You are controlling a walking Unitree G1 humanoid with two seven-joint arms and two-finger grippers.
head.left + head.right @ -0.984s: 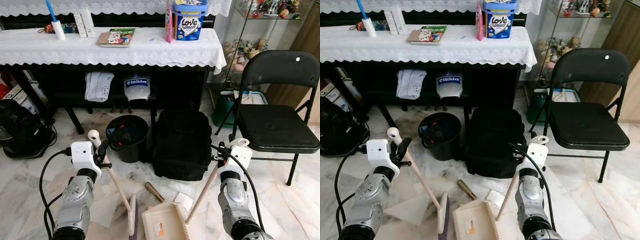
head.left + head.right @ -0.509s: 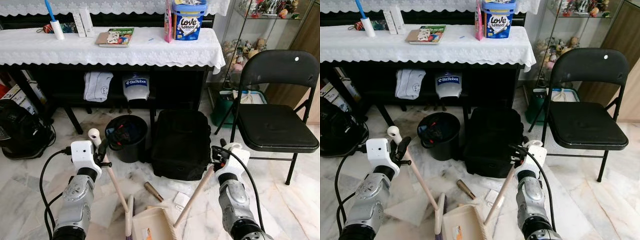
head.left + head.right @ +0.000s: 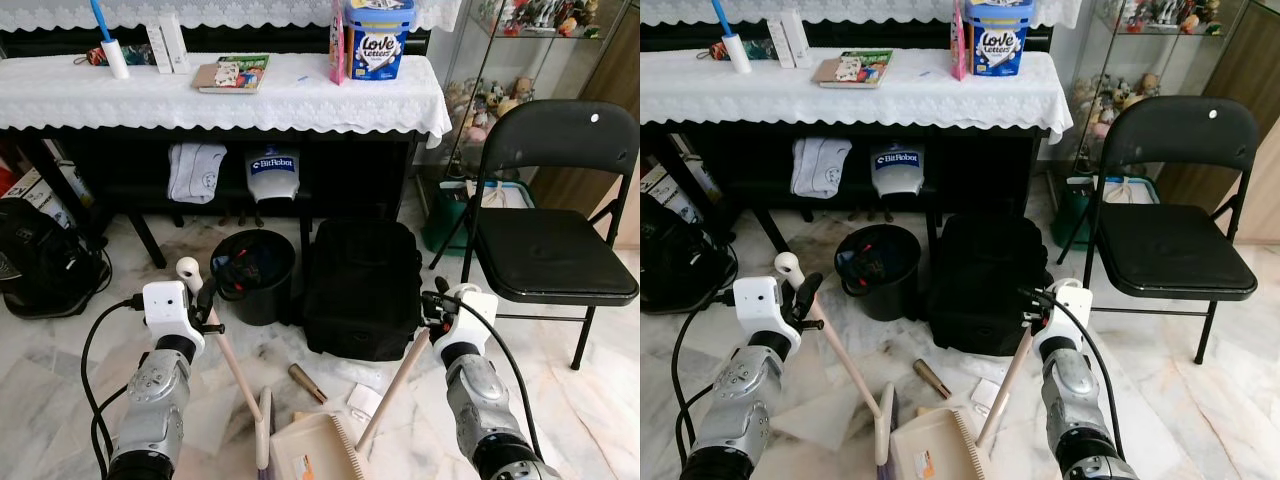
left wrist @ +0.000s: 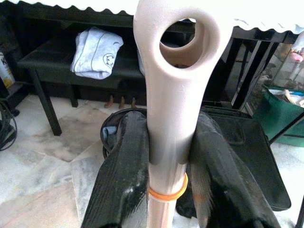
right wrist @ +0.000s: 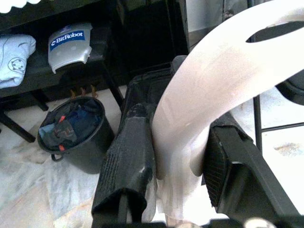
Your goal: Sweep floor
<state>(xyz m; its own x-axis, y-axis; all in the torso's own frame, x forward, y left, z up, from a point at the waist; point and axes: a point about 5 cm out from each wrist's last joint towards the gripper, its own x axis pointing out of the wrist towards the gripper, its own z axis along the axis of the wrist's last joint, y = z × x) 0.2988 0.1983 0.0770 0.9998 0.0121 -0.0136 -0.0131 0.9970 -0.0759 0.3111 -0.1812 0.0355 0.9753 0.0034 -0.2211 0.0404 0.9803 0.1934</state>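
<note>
Here left claw (image 4: 164, 156) grips broom (image 3: 232, 368) (right claw (image 5: 178, 156): dustpan (image 3: 318, 452)).

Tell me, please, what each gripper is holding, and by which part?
Left gripper clamps the broom near its handle's top; right gripper clamps the dustpan near its handle's top.

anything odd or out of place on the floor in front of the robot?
Yes: a brown cylindrical object and a white scrap lie loose on the marble just ahead of the dustpan. Otherwise nothing is spilled or tipped; the black bucket stands upright.
</note>
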